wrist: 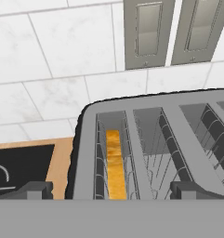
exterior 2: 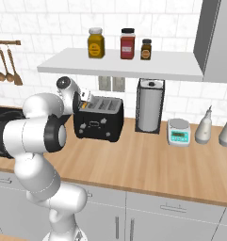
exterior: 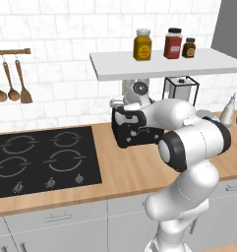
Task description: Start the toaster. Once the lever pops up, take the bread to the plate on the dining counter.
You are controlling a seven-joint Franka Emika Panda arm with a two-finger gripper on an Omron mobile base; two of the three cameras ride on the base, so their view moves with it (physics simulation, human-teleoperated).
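The toaster [exterior 2: 98,118] is a black boxy thing with a silvery top and a couple of small controls on its front face. It sits on the wooden counter [exterior 2: 148,160] up against the white tiled wall, right under a white shelf [exterior 2: 124,63] with three jars on it. To the toaster's left in the left base view there's the black hob [exterior: 41,160], and in the right base view a paper towel holder [exterior 2: 149,106] stands just beside it on the other side, then a little kitchen scale [exterior 2: 179,132] further along.

From the hand view you look straight down into the slots, wire racks and all. The bread [wrist: 115,165] sits down in the leftmost slot, edge-on, so all you really get is a narrow strip of golden-orange crust, a bit mottled brown near the top. The next slot over looks bare, just grey racks.

The hand [wrist: 112,189] hovers right over the toaster's top at the hob end, fingers spread wide with the bread slot between the two dark tips, not gripping anything. In the base views the arm's wrist partly covers the toaster's hob-side end.
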